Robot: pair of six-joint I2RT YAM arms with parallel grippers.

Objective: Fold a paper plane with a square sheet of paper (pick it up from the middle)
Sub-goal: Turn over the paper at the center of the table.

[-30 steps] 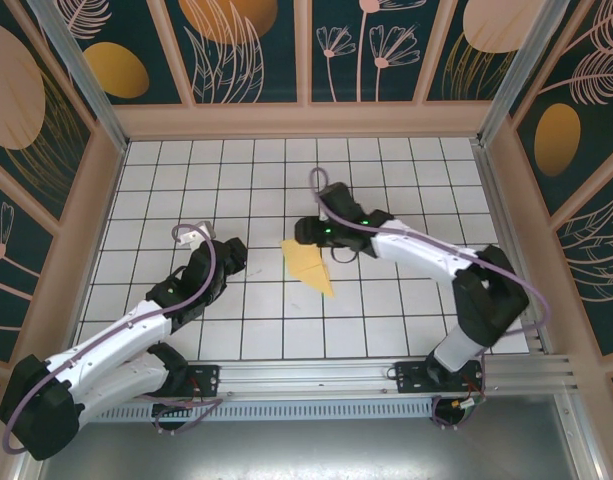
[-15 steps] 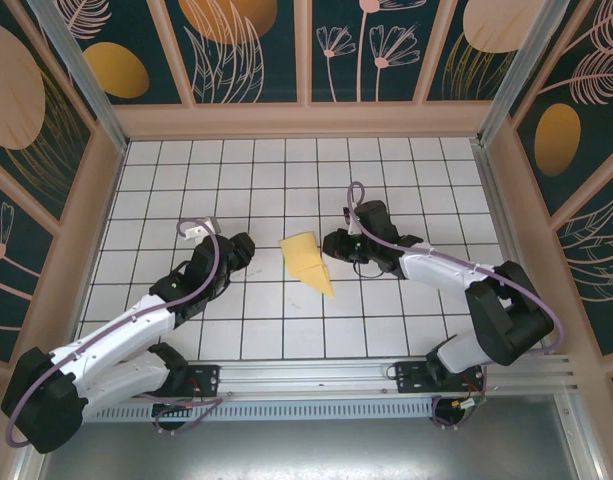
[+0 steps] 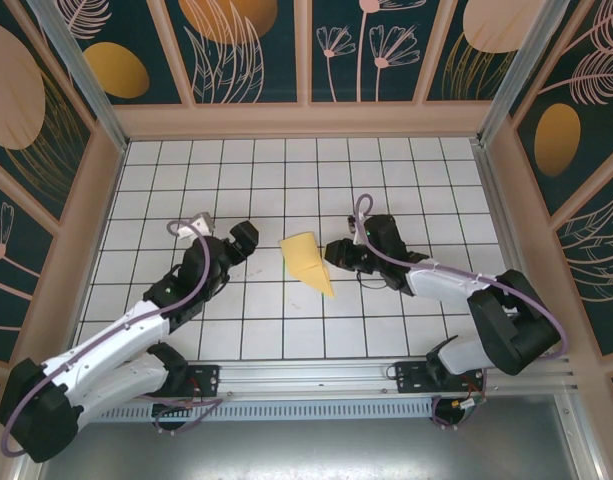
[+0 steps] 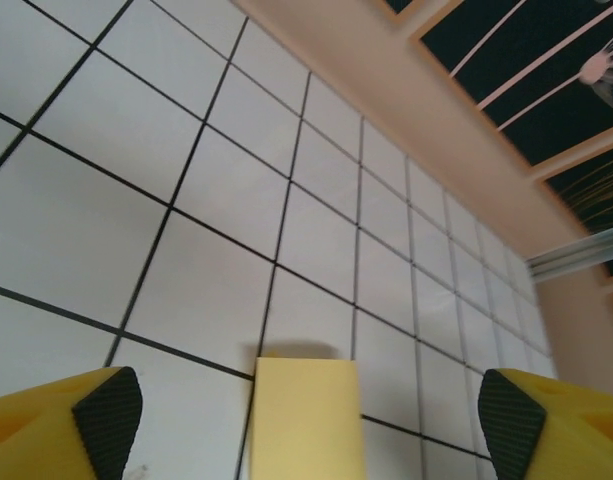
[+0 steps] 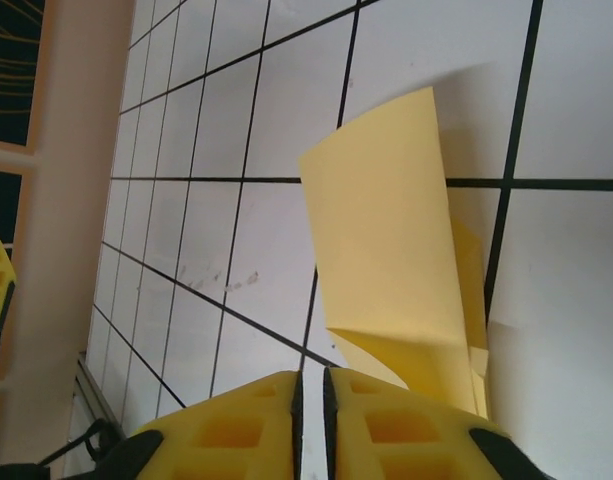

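The sheet of paper (image 3: 308, 262) lies near the middle of the gridded counter (image 3: 186, 170), already folded into a pale-yellow wedge. In the top view its broad end points to about 11 o'clock and its narrow tip to about 5 o'clock.

The left hand (image 3: 244, 238) sits at the wedge's 9 o'clock, near it but apart, with bare tile between them. In the left wrist view this hand (image 4: 308, 415) is spread wide: its dark pads (image 4: 108, 412) stand at the two lower corners, and one squared end of the paper (image 4: 306, 420) shows on the counter (image 4: 186, 200) between them, touching neither.

The right hand (image 3: 331, 250) is at the wedge's 3 o'clock, just beside its edge; whether it touches cannot be told from above. In the right wrist view the right hand (image 5: 312, 385) has its yellow fingers (image 5: 236, 430) pressed together, with only a thin slit between them and nothing pinched. The paper (image 5: 396, 250) lies at about 1 o'clock from the fingertips. Its top layer is a long panel that lifts off the counter (image 5: 586, 120) and throws a soft shadow, and thinner layers peek out along its right edge.
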